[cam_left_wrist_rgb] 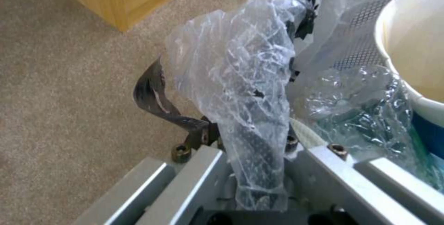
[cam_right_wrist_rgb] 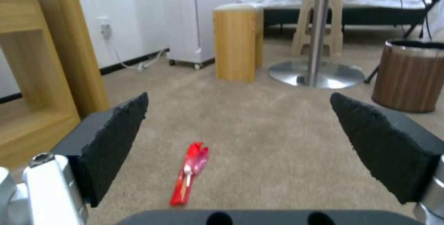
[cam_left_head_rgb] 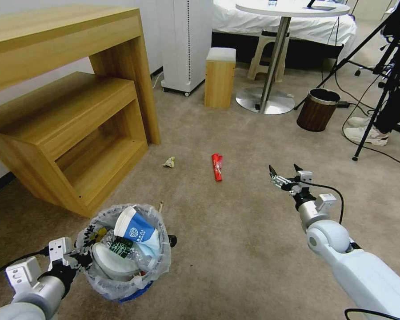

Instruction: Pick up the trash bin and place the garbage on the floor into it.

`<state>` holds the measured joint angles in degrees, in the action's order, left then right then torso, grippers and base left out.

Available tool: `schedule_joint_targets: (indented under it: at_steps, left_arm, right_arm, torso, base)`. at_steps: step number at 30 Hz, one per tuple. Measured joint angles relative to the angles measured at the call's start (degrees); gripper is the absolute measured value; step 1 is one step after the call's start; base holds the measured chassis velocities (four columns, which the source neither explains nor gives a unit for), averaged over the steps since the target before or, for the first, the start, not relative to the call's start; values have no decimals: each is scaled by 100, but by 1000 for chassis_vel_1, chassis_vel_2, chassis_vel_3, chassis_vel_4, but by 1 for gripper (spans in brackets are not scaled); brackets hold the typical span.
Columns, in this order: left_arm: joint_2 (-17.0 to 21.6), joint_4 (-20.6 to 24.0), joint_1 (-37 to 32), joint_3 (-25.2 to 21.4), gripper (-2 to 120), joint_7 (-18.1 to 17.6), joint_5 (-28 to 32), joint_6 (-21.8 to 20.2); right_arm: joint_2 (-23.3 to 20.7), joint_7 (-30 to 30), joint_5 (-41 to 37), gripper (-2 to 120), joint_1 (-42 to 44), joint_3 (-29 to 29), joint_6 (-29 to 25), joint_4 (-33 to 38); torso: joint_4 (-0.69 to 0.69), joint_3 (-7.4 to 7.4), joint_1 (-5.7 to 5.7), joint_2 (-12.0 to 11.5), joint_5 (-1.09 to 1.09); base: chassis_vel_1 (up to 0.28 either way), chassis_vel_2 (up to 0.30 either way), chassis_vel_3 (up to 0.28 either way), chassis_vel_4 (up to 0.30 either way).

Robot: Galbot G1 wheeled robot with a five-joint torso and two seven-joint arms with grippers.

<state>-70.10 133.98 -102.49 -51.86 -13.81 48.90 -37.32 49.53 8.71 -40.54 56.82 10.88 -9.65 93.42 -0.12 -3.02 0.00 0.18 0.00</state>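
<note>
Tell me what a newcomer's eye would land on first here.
First, the trash bin at the lower left, stuffed with a blue-white paper cup and other litter, its rim clamped by the left end effector. Next, the red packet lying on the beige floor mid-scene, with a small crumpled scrap to its left. The right end effector hangs open above the carpet, facing that packet.
</note>
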Motion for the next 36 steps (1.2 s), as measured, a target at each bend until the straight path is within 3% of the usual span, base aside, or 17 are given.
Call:
schedule_joint_targets:
  at_steps: [36]
  left_arm:
    - [69, 18, 60, 23, 1, -16, 90, -4]
  right_arm:
    - [198, -162, 725, 100, 91, 258, -424, -4]
  torso:
    - [-1, 1, 0, 0, 0]
  base:
    - [-4, 3, 3, -3]
